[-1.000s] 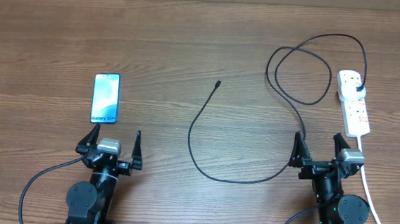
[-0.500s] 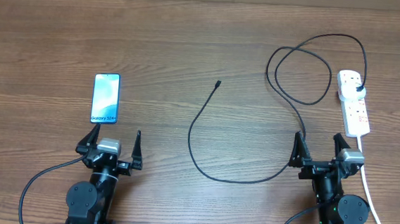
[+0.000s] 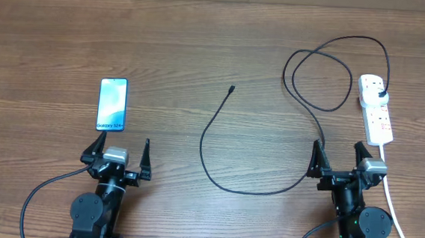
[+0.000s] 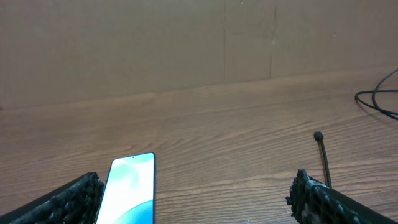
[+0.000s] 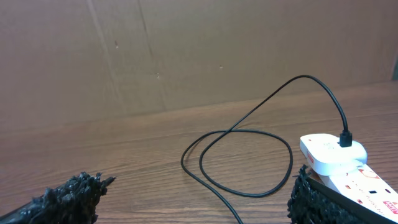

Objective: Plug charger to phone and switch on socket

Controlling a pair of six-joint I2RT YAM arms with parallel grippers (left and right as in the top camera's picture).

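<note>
nothing moved over the last second: both arms parked at the near edge, same pose in every overhead frame. task not started.

left gripper had its fingers spread wide, nothing between them. right gripper was spread wide too and held nothing.

phone lay flat, screen up, just ahead of the left gripper; left wrist view showed it low between the fingers. charger lay loose on the wooden table, looping from mid table round toward the right arm. its connector tip lay free at mid table, well apart from the phone. its black plug already sat in the far end of the power strip, ahead of the right gripper and slightly to its right. the strip's white cord ran back past the right arm. switch position was too small to tell.

judgement: still to do were picking up the tip, seating it in the phone and flipping the switch.
</note>
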